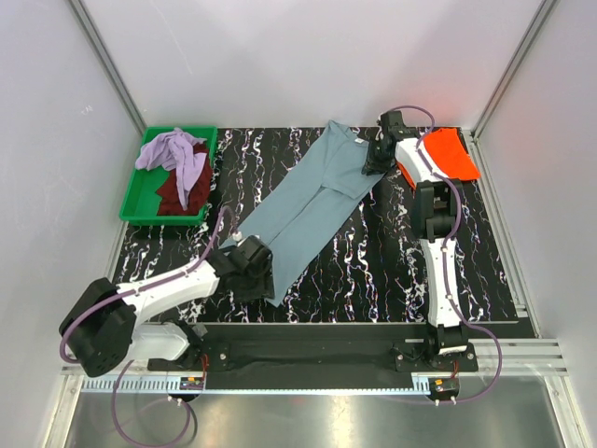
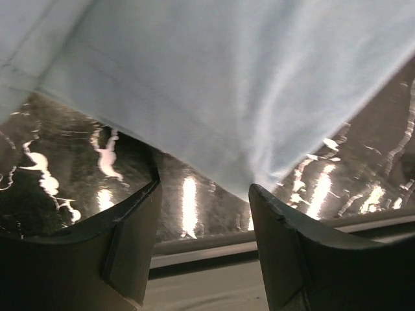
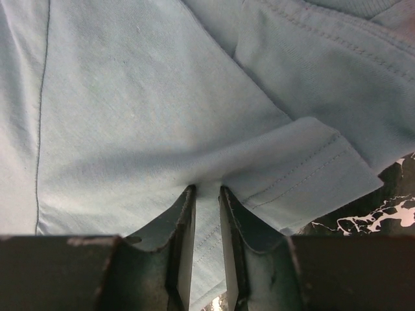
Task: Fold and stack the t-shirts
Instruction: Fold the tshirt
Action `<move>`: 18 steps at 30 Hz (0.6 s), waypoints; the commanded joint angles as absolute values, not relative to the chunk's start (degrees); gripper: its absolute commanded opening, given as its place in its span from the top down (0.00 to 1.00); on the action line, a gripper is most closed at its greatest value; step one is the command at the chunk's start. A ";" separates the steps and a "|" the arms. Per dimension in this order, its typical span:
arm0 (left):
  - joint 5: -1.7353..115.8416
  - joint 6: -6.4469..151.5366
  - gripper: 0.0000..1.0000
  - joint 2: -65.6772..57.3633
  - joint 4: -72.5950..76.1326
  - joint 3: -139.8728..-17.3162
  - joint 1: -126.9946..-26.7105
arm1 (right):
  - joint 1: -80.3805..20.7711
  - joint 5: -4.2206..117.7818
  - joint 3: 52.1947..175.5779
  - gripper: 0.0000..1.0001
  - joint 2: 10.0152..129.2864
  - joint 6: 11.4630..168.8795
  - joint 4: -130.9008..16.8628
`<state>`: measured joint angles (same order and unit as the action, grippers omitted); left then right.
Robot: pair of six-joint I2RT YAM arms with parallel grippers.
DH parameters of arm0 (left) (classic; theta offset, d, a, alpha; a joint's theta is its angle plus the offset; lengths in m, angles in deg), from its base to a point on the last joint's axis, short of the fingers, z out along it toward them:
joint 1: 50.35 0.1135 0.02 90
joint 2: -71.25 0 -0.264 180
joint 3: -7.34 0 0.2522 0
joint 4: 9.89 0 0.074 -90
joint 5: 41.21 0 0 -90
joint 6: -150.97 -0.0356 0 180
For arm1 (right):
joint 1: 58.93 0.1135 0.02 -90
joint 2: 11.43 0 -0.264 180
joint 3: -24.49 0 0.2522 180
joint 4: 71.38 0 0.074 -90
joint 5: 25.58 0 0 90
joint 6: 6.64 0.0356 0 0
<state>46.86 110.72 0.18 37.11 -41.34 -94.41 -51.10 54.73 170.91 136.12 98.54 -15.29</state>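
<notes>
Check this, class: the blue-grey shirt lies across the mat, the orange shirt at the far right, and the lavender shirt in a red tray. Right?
No. The tray holding the lavender shirt is green, not red; the top external view shows it. The rest stands.

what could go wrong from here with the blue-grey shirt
1. The right hand is slightly open over the blue-grey shirt by its sleeve; it could slip out or pull the fold askew.
2. The left hand is open with the shirt's edge just past its fingertips; closing here may miss the cloth.
3. The orange shirt lies right beside the right arm; a swing might drag it.
</notes>
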 commanded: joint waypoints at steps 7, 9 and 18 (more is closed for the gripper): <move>40.55 102.46 0.43 -0.55 38.23 -52.38 -100.01 | -51.02 51.07 166.75 0.68 124.64 101.10 -16.74; 38.69 101.75 0.44 -2.05 39.29 -52.65 -101.41 | -51.02 49.58 163.68 0.67 120.77 103.48 -17.53; 35.70 98.93 0.48 -9.52 37.62 -53.36 -109.49 | -50.76 45.35 145.75 0.70 112.15 111.65 -25.97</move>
